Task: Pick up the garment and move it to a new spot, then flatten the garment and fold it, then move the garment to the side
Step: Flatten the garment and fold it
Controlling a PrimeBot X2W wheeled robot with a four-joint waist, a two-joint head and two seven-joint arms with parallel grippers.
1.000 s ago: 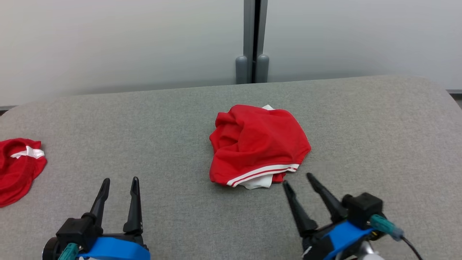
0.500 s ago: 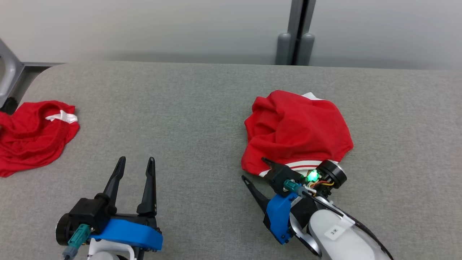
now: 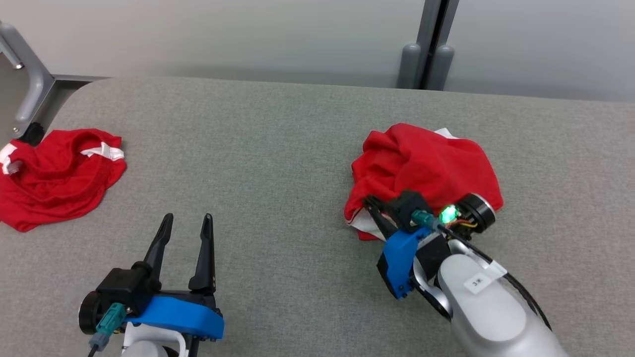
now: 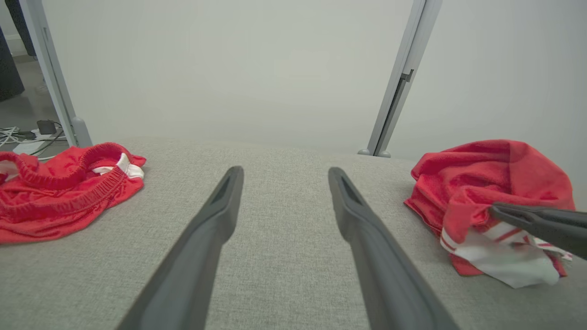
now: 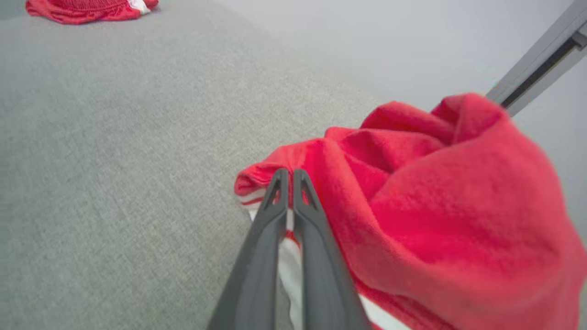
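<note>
Right claw (image 3: 373, 208): a second ago it was hanging spread, just short of the garment's (image 3: 426, 163) near edge. Now its fingers are lying pressed together, pinching the striped hem (image 4: 486, 236) at the heap's lower left corner. In the right wrist view you are seeing white lining squeezed between the two dark fingers, with red cloth bulging to their right.

Garment: sitting right of centre in the head view, bunched in a heap on the table (image 3: 258, 148). The bulk is not leaving the surface yet. The pinched corner is looking gathered and slightly pulled up, though you cannot tell how much is actually lifting.

Note that the whole scene in the head view is sitting further right than a second ago. The camera is turning, so do not read that as the garment sliding.

Left claw (image 3: 188, 216): resting spread at lower left, holding nothing, well apart from the heap.

A second red piece (image 3: 54, 173) is lying at the far left edge, untouched.

Meaning for you: the grasp is looking made, so the pick-up step is beginning and the lift and carry are coming next. The grip is taking only a thin hem edge, so the cloth is likely hanging long and may be slipping if you are raising it fast.
</note>
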